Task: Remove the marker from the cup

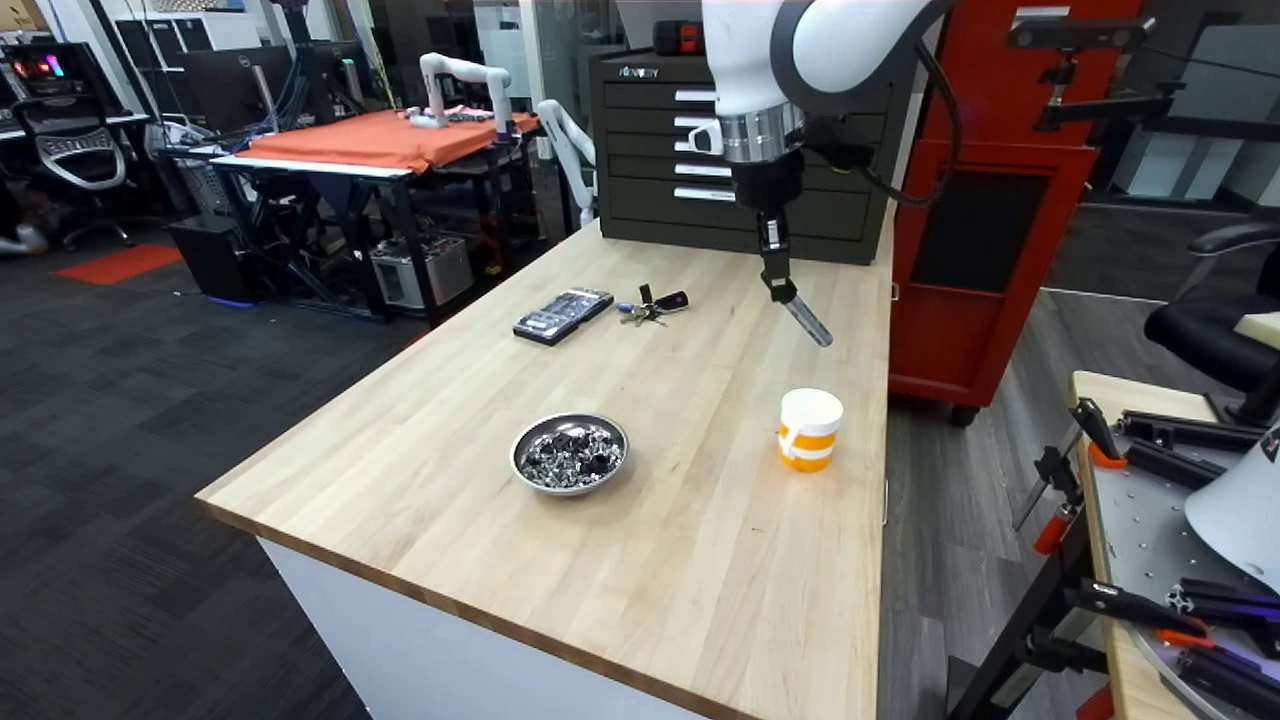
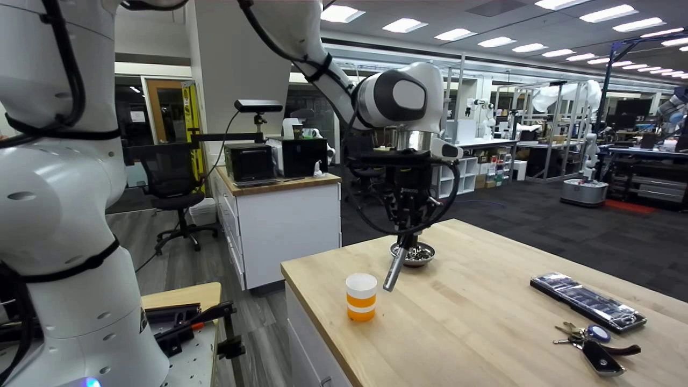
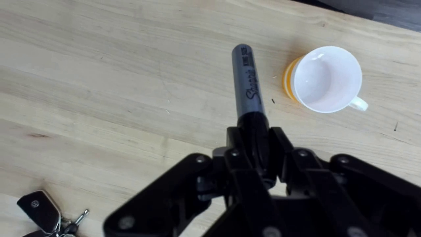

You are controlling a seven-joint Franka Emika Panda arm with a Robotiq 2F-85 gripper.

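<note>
Since the marker is already out of the cup, I take the pulling-out as done, and the step in hand as carrying it off to be put down. The jaws are closed on its black end, pinching from both sides, and the grey rest of it pokes out at a slant above the counter, touching neither that nor the cup. The next move, I'd guess, calls for a swing toward ten o'clock in the wrist view, away from the cup and wide of the keys at half past eight; then a gentle descent, levelling the marker on the way, because landing on one end it could tip or roll once let go. Only the wrist view looks down into the cup, right to its white bottom, with the handle at four o'clock, and only there can I read "Sharpie" and "King Size". It tells me little about height, though, and puts the cup at three o'clock from the marker. In an exterior view the cup lies at six o'clock below the marker instead; in an exterior view the cup sits at eight, its handle out of sight. Both exterior views bring in the metal bowl and the flat black device, which the wrist view leaves out altogether.
</note>
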